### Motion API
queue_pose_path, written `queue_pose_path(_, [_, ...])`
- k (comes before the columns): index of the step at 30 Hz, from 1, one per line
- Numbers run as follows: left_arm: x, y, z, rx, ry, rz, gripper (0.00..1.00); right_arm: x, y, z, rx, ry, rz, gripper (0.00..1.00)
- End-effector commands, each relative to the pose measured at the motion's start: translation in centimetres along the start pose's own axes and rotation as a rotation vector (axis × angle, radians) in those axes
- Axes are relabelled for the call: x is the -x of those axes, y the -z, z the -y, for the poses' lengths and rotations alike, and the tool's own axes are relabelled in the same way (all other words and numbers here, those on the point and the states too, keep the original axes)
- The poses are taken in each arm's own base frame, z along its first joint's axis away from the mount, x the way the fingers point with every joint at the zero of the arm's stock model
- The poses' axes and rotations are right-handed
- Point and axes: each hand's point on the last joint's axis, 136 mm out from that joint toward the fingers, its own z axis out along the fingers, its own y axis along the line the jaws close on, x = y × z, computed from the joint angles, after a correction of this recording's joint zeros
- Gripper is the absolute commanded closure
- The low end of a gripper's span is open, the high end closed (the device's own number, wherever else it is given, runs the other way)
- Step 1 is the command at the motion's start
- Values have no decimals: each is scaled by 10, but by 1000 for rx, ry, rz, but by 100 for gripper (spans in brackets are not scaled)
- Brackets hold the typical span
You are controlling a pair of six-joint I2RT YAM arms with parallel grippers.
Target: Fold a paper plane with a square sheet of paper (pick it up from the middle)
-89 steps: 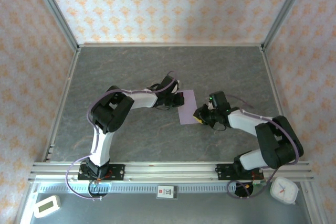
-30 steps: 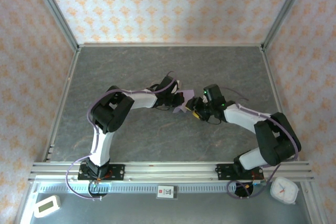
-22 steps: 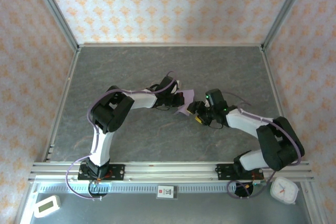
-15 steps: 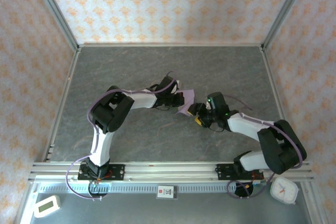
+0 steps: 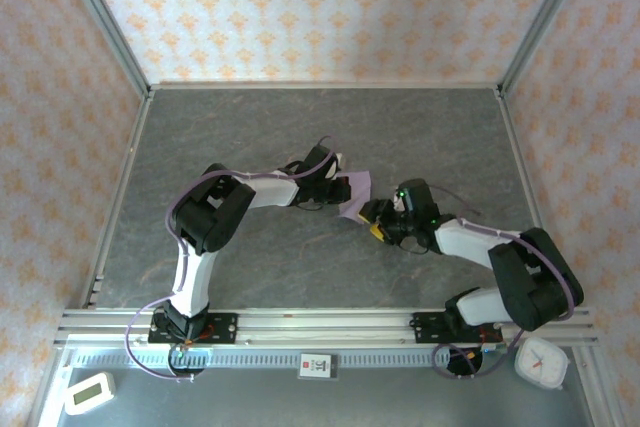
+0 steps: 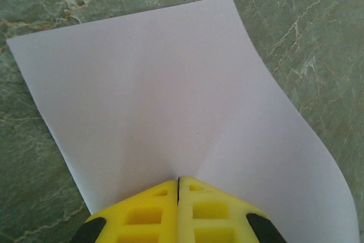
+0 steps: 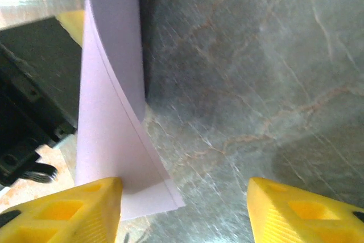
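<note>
The lavender square sheet of paper (image 5: 357, 190) sits at the table's middle, pinched at its left edge by my left gripper (image 5: 338, 187). In the left wrist view the sheet (image 6: 170, 95) spreads away from my shut yellow fingertips (image 6: 178, 181), its right side curling up. My right gripper (image 5: 378, 219) hovers just right of the paper, open. In the right wrist view the sheet (image 7: 108, 112) stands curved, showing two layers. Its lower corner rests beside the left finger (image 7: 74, 211), and the right finger (image 7: 310, 211) is over bare table. No paper plane shape shows.
The grey marbled table (image 5: 300, 127) is walled by patterned panels and aluminium posts. A rail (image 5: 320, 322) runs along the near edge. Below it lie a white timer (image 5: 88, 392), a small card (image 5: 315, 365) and a white clock (image 5: 540, 362).
The right gripper has drawn back a little toward the near right and stands beside the paper. The paper, flat three seconds ago, is bent up. The left gripper holds still.
</note>
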Motion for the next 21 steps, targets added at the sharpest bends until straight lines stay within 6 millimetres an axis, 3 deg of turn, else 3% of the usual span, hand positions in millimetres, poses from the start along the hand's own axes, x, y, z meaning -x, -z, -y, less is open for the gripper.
queue_pose_path(1, [-17,2,-9,59,-3,-71,100,-10,-1,9,-3,6,-45,42])
queue_pose_path(13, [-22,-12,26,61,-58,-84,100,-22,-1,32,-118,42,-129,45])
queue_pose_path(21, [-22,-23,36,78,-43,-82,100,-27,2,47,-170,52,-165,46])
